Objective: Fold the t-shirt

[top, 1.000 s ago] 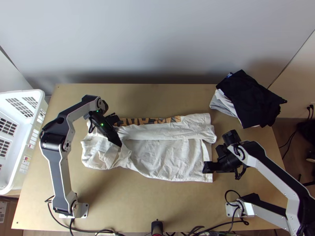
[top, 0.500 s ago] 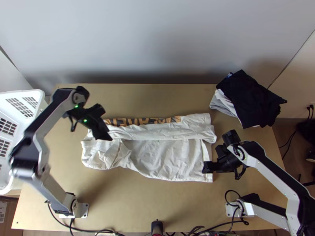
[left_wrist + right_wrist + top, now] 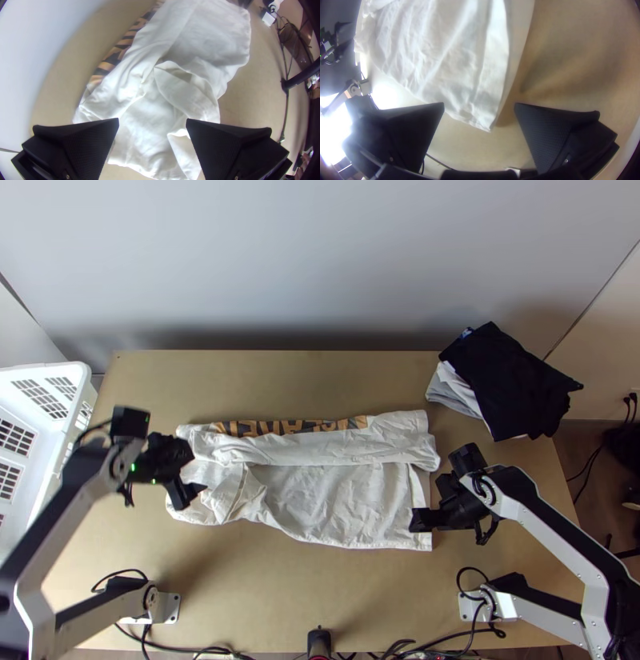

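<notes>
"T-shirt (image 3: 344,500) is lying lengthwise across the bench (image 3: 304,596), far side folded back in a long band, dark-and-tan print (image 3: 292,426) peeking out behind it. Left end's kinda rumpled though, with a loose flap (image 3: 232,492) flopped over."

"Yeah, and the left tool (image 3: 192,494) was down by that flap a second ago. It's since lifted off, swung out and come back in over the end. Wide open, nothing in it."

"So the flap just stayed put when it left. Next grab at that end, I'd guess? Gotta get it neat before folding further, imo."

"Same. Right tool (image 3: 414,522) hasn't really budged, parked at the near corner of the other end. Spread wide too, corner lying in the gap, not pinched."

"Risk is the left one scooping up two layers. Anyway, basket (image 3: 36,370) off to the left, pile of clothes (image 3: 512,384) at the far right."
</notes>
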You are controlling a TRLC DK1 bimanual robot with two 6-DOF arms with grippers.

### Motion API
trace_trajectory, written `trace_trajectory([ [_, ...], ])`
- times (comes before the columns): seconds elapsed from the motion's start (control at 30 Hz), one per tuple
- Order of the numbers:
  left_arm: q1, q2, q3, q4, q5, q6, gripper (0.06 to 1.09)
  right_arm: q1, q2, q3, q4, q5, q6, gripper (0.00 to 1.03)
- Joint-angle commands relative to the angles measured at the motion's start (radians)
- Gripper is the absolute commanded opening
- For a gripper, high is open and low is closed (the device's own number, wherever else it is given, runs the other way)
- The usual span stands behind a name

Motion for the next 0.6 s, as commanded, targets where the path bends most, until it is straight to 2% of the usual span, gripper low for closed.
trace_trajectory([
  [0.0,-0.013,-0.208,-0.260,0.254,-0.118,-0.021,1.04,-0.001,-0.009,0.000,0.000,0.002,0.001,0.98],
  [0.33,0.000,-0.284,-0.287,0.284,-0.127,0.018,1.04,-0.004,-0.011,0.000,0.000,0.002,0.001,0.98],
  [0.57,-0.042,-0.445,-0.287,0.171,-0.127,0.056,1.04,-0.003,-0.012,0.003,0.000,0.002,0.003,0.98],
])
